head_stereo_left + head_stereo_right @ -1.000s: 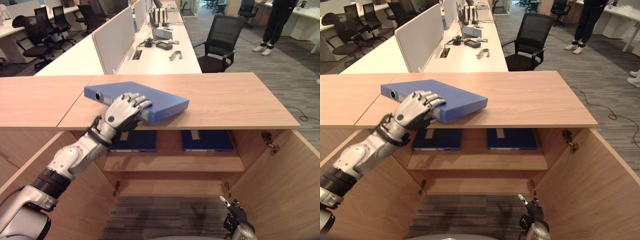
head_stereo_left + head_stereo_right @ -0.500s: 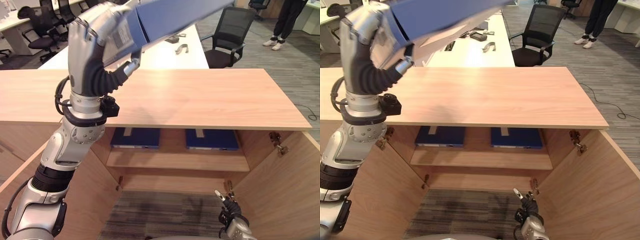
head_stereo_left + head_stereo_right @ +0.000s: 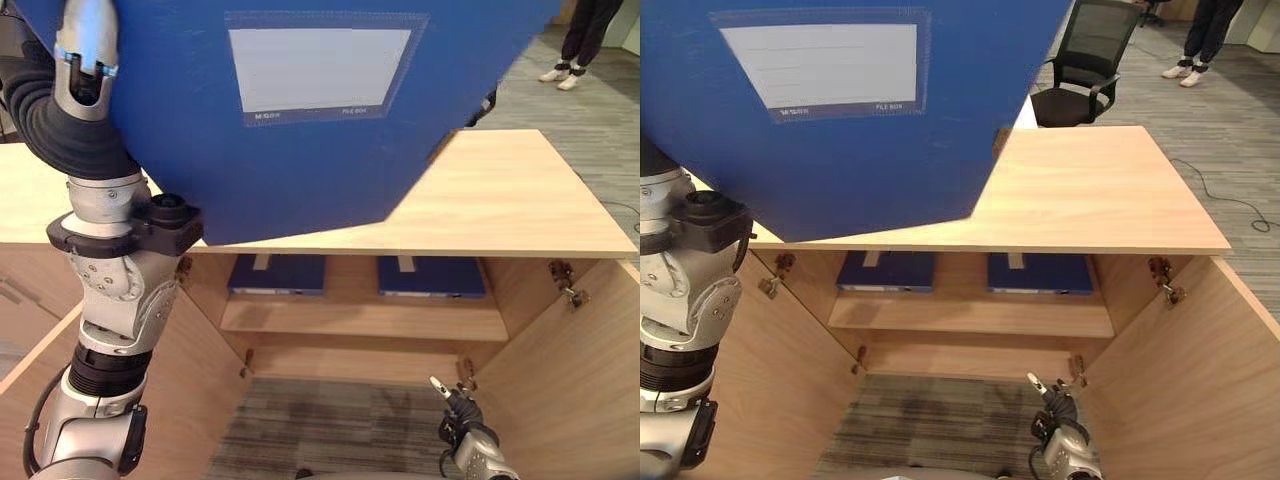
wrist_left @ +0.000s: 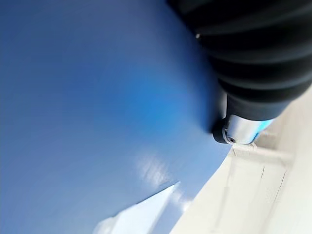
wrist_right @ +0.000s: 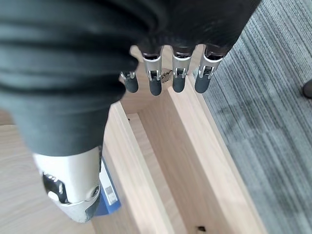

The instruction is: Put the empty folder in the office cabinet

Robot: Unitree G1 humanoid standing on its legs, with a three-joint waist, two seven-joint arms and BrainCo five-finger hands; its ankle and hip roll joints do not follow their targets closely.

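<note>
Left eye view: blue folder [image 3: 300, 130] lifted high above the cabinet's worktop [image 3: 520, 200], broad face toward camera, carried by left robot hand [image 4: 243, 129]; its grip can't be read. Open shelf [image 3: 365, 318] lies below the worktop; right robot hand [image 5: 165, 80], fingers relaxed and empty, hangs low by the right door [image 3: 575, 370].

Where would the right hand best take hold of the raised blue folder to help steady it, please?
Probably the free slanted edge on the robot's right, just above the lowest corner, coming in from below and from the right. The blue folder is held up with its broad labelled face towards the camera, and the left hand is at its far left. That edge hangs clear above the cabinet top. The right hand is open, low down.
</note>
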